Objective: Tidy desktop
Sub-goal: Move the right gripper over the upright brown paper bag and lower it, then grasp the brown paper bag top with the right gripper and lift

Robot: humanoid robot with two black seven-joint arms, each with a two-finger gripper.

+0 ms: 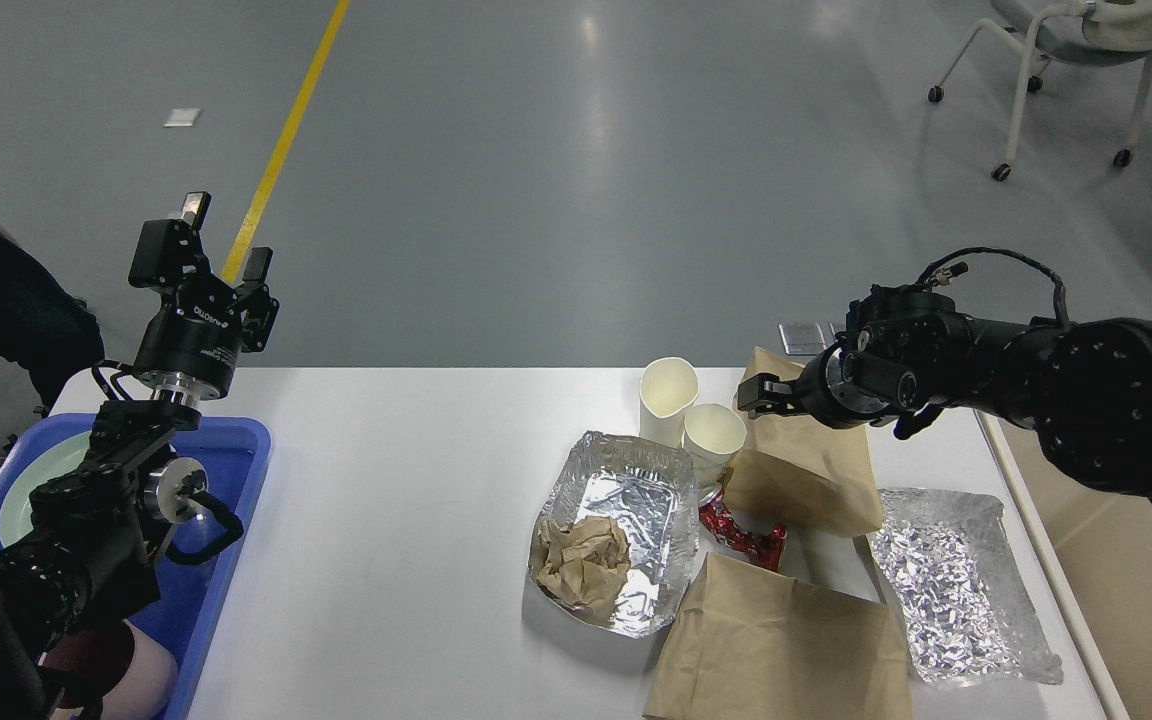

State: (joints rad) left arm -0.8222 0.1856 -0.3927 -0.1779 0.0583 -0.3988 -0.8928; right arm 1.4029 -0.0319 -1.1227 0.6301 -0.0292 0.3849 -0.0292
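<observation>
The counter is lying below both arms, carrying a foil tray, two paper cups and brown bags toward its right. The left pincer is hovering spread open over the blue tray. The right pincer is reaching over the bags beside the cups; I cannot tell its state.

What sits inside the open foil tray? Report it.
Inside the foil tray lies a crumpled brown paper at its near end; whatever lies beneath that paper is hidden.

Desktop middle open; foil tray crowds right.
</observation>
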